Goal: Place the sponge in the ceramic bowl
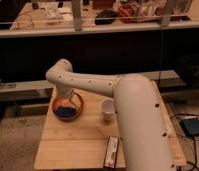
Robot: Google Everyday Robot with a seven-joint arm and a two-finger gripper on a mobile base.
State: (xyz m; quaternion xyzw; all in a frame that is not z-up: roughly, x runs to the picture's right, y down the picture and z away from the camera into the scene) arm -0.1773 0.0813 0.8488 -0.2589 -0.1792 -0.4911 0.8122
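We see a pale wooden table (78,142). A small white cup (108,109) stands upright near its middle, and a flat black, white and red bar (112,151) lies at its near edge, apart from the cup. A dark flat box (192,126) sits on the floor to the right. The gripper (66,99) hangs low over the table's far left part.

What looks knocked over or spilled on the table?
Nothing stands out. The white cup stands upright, the flat bar lies near the front edge of the table, and the blue sponge sits inside the ceramic bowl, with the gripper right above it.
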